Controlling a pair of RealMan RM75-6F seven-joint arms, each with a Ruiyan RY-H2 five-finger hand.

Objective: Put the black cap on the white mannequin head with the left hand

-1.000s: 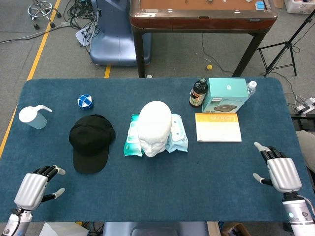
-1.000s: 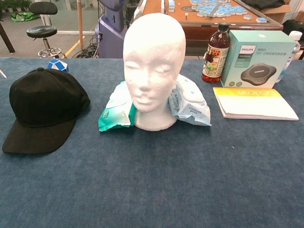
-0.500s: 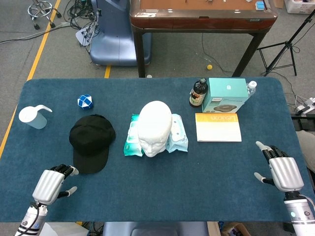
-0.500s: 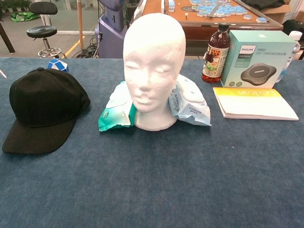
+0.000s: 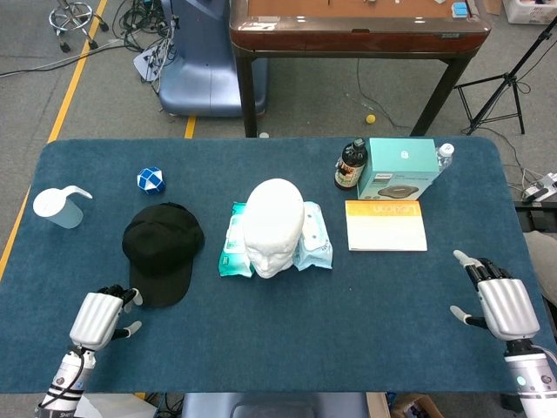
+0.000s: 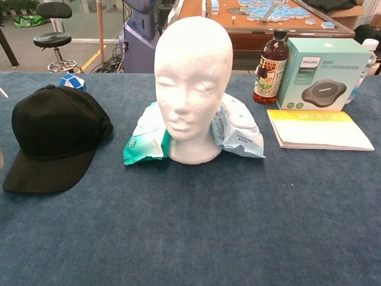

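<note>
The black cap [image 5: 160, 251] lies flat on the blue table, its brim toward the front edge; the chest view shows the cap [image 6: 52, 136] at far left. The white mannequin head [image 5: 273, 225] stands upright at the table's middle, and the chest view has the mannequin head [image 6: 191, 83] facing the camera. My left hand [image 5: 100, 318] hovers near the front left edge, just left of and below the cap's brim, fingers apart and holding nothing. My right hand [image 5: 500, 304] is at the front right, fingers spread and empty. Neither hand is plainly visible in the chest view.
Two wet-wipe packs [image 5: 233, 243] flank the head's base. A blue-white puzzle ball [image 5: 150, 180] and a white scoop cup [image 5: 57, 207] lie at the left. A dark bottle [image 5: 350, 165], teal box [image 5: 399, 167] and yellow booklet [image 5: 385, 225] stand at the back right.
My left hand has moved right and forward along the front edge, closing in on the cap's brim. The right hand has barely shifted.
</note>
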